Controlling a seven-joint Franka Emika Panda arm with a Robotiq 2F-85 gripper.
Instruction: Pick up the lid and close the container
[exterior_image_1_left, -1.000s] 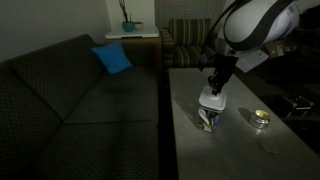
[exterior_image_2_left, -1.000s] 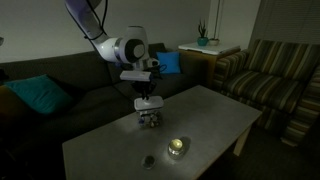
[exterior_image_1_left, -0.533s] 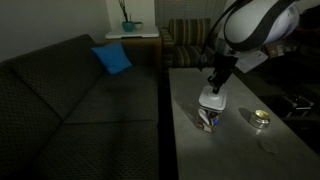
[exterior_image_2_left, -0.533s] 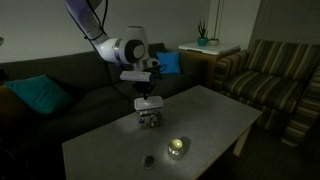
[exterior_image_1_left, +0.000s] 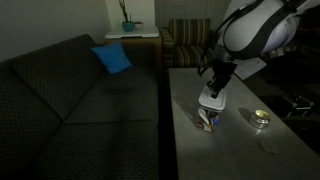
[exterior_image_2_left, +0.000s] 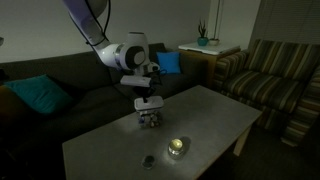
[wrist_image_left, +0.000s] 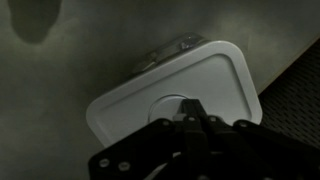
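Resting flat on top of the container, near the sofa-side edge of the table: the lid, with a sliver of the tub peeking out past its far rim. Directly above the middle of the lid, the gripper, fingers pressed fully together with nothing between them. Well apart, toward the opposite edge, a small round tin.

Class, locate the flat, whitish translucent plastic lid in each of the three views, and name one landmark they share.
In an exterior view: lid right of centre, directly over the clear plastic container.
In an exterior view: lid just left of centre, over that container.
Wrist view: lid fills the middle.
Shared landmark: the black gripper, shut, touching the lid's top.
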